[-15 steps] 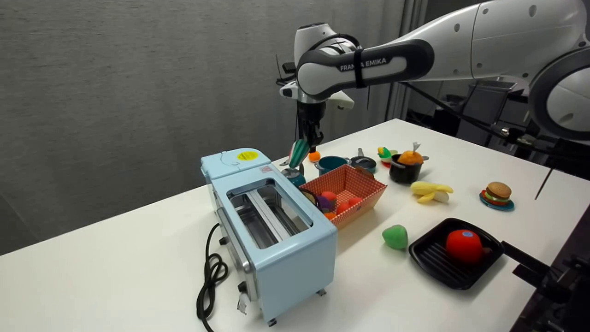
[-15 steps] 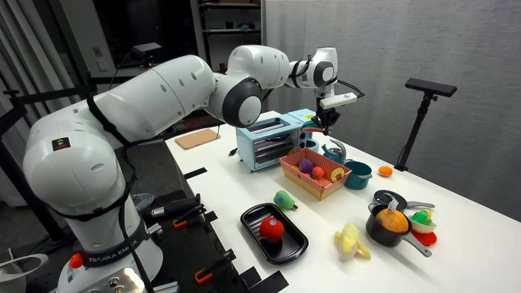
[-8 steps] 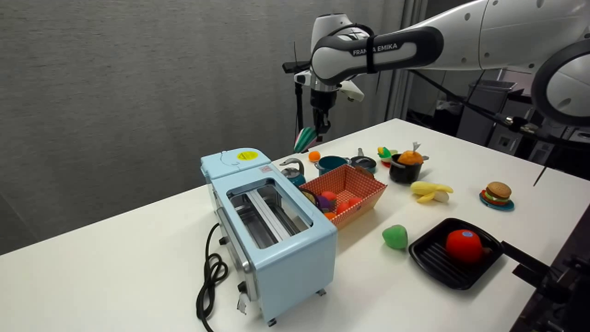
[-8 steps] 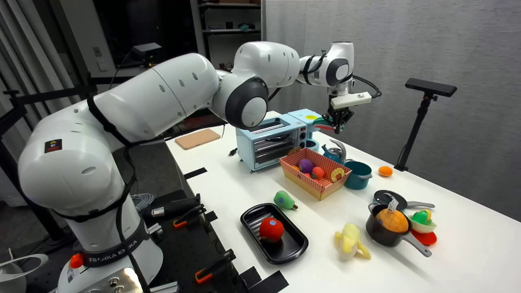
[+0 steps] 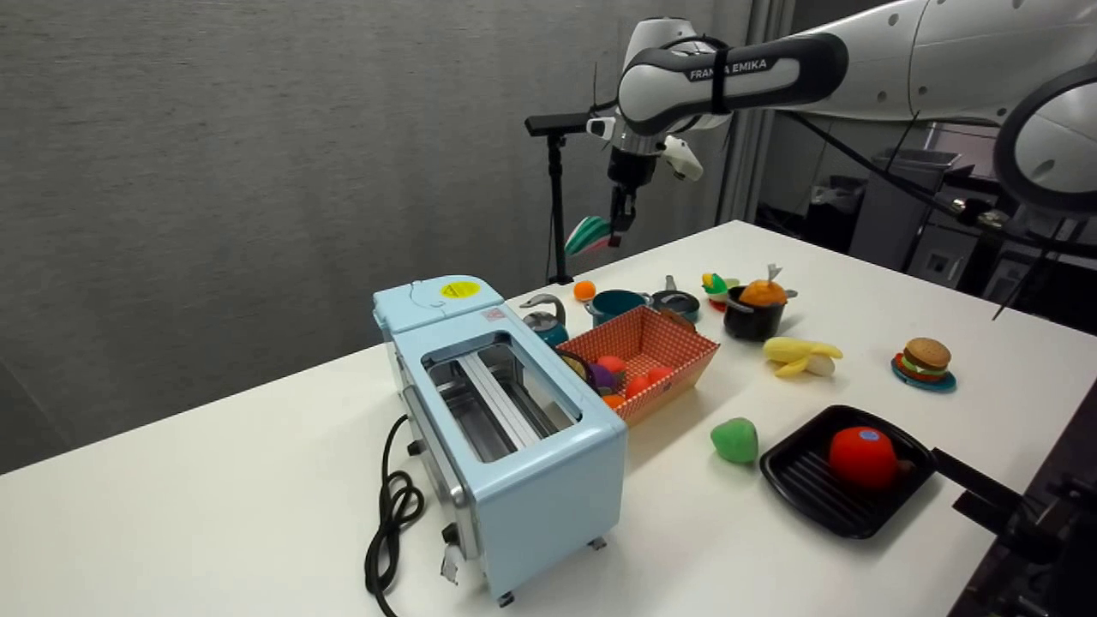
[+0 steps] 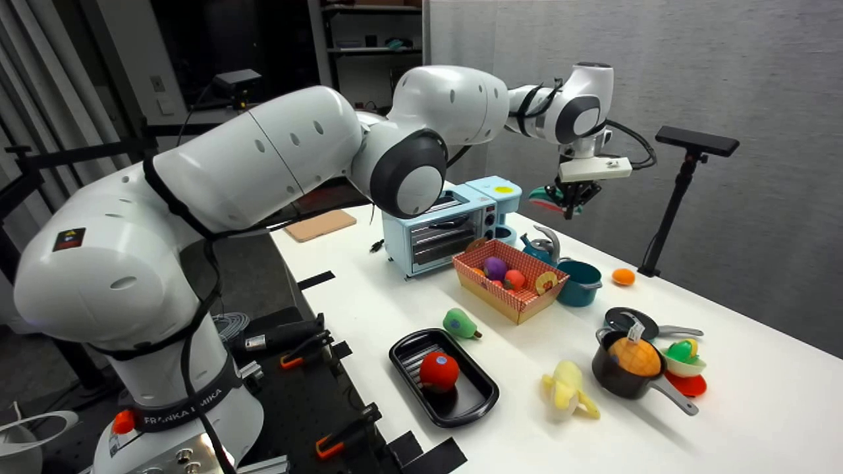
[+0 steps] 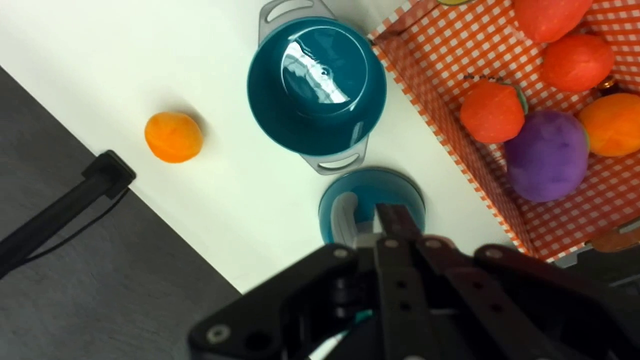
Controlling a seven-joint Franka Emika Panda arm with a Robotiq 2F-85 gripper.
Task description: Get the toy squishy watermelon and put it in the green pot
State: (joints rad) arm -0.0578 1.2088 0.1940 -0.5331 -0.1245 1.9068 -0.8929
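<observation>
The toy watermelon is a slice with a green striped rind and red flesh. It shows in both exterior views (image 5: 586, 235) (image 6: 544, 199), raised above the table. My gripper (image 5: 616, 239) is shut on it; the gripper also shows in an exterior view (image 6: 570, 209) and in the wrist view (image 7: 400, 220). In the wrist view the fingers hide most of the watermelon. The green pot is teal with grey handles and stands open and empty on the table (image 5: 607, 314) (image 6: 578, 295). In the wrist view the pot (image 7: 272, 117) lies ahead of the fingertips, which are over the kettle.
A teal kettle (image 7: 372, 187) stands beside the pot. A red checked basket (image 6: 490, 296) with toy fruit is close on its other side. An orange toy (image 7: 173, 137) lies near the table edge. A lidded pan (image 6: 629, 322) and a blue toaster oven (image 5: 548, 506) stand nearby.
My gripper has carried the watermelon away from the toaster oven, toward the pot side, and somewhat higher. The things on the table have not moved.
</observation>
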